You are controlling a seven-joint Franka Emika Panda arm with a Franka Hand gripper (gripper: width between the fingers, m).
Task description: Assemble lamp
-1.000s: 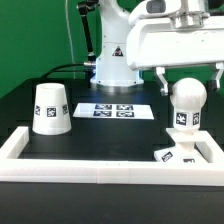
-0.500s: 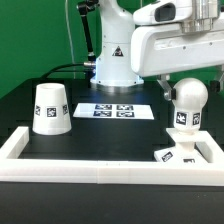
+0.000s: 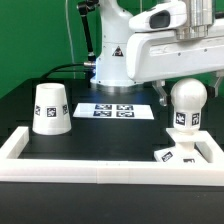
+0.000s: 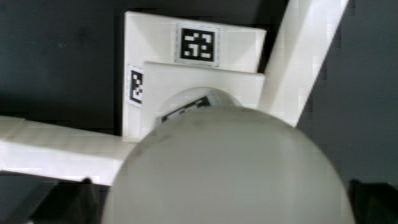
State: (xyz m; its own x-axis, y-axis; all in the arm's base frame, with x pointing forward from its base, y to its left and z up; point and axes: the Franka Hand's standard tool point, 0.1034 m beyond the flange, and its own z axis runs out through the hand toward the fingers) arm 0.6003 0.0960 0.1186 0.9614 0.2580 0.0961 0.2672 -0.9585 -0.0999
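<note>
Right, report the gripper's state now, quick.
Gripper: open, holding nothing; its jaws stand either side of the round white plastic bulb, not closed on it.

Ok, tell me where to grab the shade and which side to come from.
Grip the shade near its narrower upper end, coming straight down from above and closing on two opposite sides. It stands upright on its wider end and tapers upward, so the top is the slimmest part. Nothing stands close beside it. The white frame runs low in front of it.
</note>
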